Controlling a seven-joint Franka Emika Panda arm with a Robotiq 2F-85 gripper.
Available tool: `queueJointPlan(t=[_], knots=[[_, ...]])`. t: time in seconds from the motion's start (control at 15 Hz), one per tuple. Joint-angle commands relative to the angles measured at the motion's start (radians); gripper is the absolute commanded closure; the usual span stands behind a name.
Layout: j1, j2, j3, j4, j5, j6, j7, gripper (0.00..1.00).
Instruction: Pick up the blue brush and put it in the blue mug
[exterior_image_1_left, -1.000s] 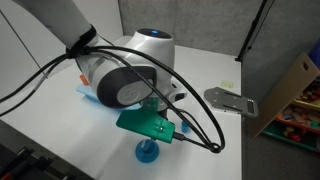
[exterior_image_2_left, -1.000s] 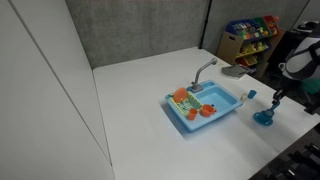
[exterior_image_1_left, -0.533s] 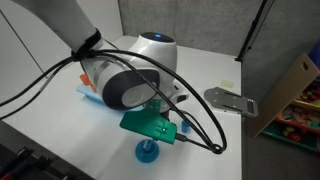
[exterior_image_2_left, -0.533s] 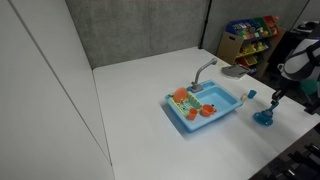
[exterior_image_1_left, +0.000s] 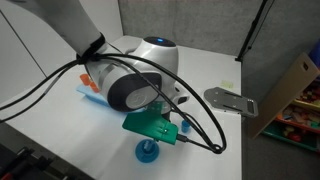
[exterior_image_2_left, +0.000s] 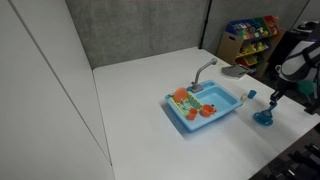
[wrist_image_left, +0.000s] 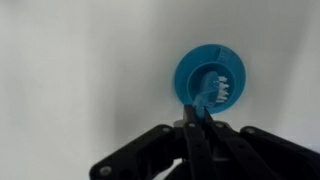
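Observation:
In the wrist view my gripper (wrist_image_left: 196, 128) is shut on the blue brush (wrist_image_left: 208, 95), whose white-bristled head points into the round opening of the blue mug (wrist_image_left: 190, 70) right below. In both exterior views the mug stands on the white table near its front edge (exterior_image_1_left: 148, 152) (exterior_image_2_left: 264, 117), with my gripper (exterior_image_2_left: 275, 97) just above it. In an exterior view the arm (exterior_image_1_left: 125, 85) hides the gripper tips and most of the brush.
A light-blue toy sink (exterior_image_2_left: 204, 108) with a grey faucet (exterior_image_2_left: 203, 69) and orange cups (exterior_image_2_left: 181, 96) stands beside the mug. A grey flat piece (exterior_image_1_left: 230, 100) lies on the table. A toy shelf (exterior_image_2_left: 248, 36) stands at the back. Cables (exterior_image_1_left: 190, 120) hang from the arm.
The arm has shifted slightly; the brush stays gripped above the mug.

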Motion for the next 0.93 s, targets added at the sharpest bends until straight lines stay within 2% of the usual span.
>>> queueJointPlan(t=[0.0,0.4,0.47,0.53,0.87], knots=[[-0.024,0.019,0.019,0.017,-0.005,0.016,0.008,0.97],[-0.022,0.034,0.018,0.020,-0.009,0.017,0.012,0.95],[-0.023,0.034,0.019,0.020,-0.009,0.016,0.012,0.87],[-0.024,0.034,0.020,0.020,-0.008,0.016,0.011,0.69],[-0.034,0.020,0.027,0.007,-0.005,0.016,-0.003,0.31]])
